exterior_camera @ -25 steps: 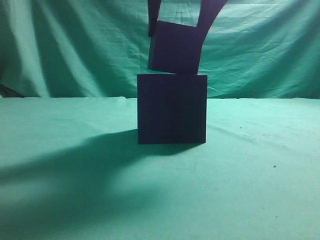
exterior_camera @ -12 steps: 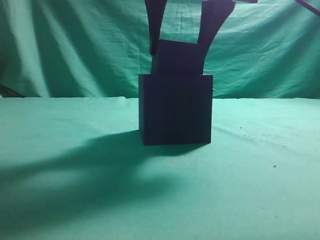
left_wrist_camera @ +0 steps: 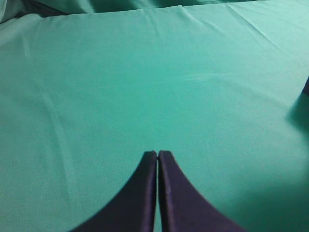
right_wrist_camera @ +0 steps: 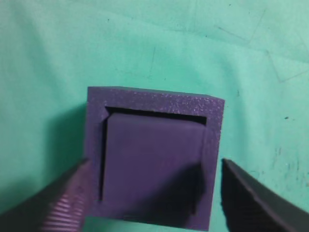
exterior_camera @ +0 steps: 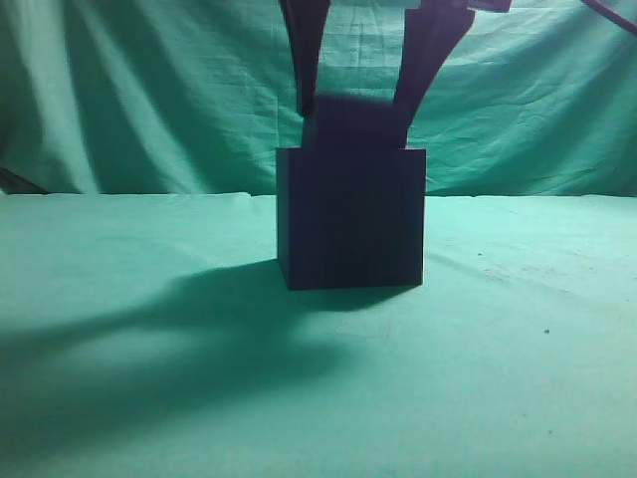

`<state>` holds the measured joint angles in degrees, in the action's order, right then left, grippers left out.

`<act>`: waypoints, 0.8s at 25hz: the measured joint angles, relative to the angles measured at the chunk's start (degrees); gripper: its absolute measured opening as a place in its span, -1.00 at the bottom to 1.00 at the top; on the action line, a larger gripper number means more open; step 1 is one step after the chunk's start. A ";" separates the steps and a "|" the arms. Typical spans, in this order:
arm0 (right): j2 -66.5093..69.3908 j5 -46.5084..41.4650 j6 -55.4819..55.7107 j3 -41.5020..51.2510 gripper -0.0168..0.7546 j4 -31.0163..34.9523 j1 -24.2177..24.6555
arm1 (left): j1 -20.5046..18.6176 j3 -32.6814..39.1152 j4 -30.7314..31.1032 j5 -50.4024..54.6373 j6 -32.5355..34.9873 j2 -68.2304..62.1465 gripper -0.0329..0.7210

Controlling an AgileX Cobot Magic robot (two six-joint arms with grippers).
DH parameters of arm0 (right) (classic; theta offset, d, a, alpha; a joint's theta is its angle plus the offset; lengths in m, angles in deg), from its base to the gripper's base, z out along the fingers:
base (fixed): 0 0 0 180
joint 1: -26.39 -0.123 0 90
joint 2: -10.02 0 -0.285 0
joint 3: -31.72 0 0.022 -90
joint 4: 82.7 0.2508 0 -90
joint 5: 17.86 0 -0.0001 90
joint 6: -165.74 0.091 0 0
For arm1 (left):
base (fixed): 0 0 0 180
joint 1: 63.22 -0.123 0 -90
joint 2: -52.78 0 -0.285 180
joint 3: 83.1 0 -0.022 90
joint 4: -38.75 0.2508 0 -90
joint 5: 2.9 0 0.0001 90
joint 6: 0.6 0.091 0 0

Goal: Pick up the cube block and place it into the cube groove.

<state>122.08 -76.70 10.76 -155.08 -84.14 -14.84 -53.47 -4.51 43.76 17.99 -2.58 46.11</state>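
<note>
1. Since a second ago, the small matte navy-black cube block (exterior_camera: 350,121) has gone from hanging just above the large dark navy-black cubic box, the cube groove (exterior_camera: 351,219), to sitting sunk into its top, with only its upper part showing above the rim in the exterior view.
2. Over the same second the box has shifted slightly to the right on the green cloth-covered surface (exterior_camera: 518,339), and the fingers (exterior_camera: 423,60) of the right end effector (exterior_camera: 360,70) have spread wider.
3. From the right wrist view, the cube block (right_wrist_camera: 150,159) lies inside the square recess of the cube groove (right_wrist_camera: 154,101), with a thin dark gap visible along its far and left edges.
4. The right end effector (right_wrist_camera: 154,193) is open: its two fingers stand apart on either side of the box, the left one beside the box's left wall and the right one clear of its right wall, neither pressing on the block.
5. The left end effector (left_wrist_camera: 158,154) is closed with nothing between its fingertips, held over a bare stretch of the green surface (left_wrist_camera: 145,87), well away from the box.
6. A green draped cloth backdrop (exterior_camera: 149,90) hangs on the far side of the scene, and a broad shadow lies on the surface to the near left of the box.
</note>
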 joint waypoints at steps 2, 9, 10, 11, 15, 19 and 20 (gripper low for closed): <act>0.21 0.02 -1.10 -0.11 0.36 -0.11 0.00 | 0.00 0.00 0.00 0.00 0.00 0.00 -0.91; 0.26 -6.68 -3.77 -7.57 0.19 -2.19 0.00 | 0.00 0.00 0.00 0.00 0.00 0.00 -0.91; 0.26 -8.73 -4.27 -9.05 0.08 -2.76 0.00 | 0.00 0.00 0.00 0.00 0.00 0.00 -0.91; 0.26 -10.09 -4.53 -10.77 -0.05 -3.45 0.00 | 0.00 0.00 0.00 0.00 0.00 0.00 -0.91; -1.36 -11.61 -5.85 -14.01 -0.61 -5.58 0.00 | 0.00 0.00 0.00 0.00 0.00 0.00 -0.91; -6.67 -12.32 -7.81 -13.86 -0.96 -5.73 0.00 | 0.00 0.00 0.00 0.00 0.00 0.00 -0.91; -8.64 -12.43 -8.25 -13.26 -0.96 -5.93 0.00 | 0.00 0.00 0.00 0.00 0.00 0.00 -0.91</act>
<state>113.44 -89.13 2.52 -168.34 -90.07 -14.84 -53.47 -4.51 43.76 17.99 -2.58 46.11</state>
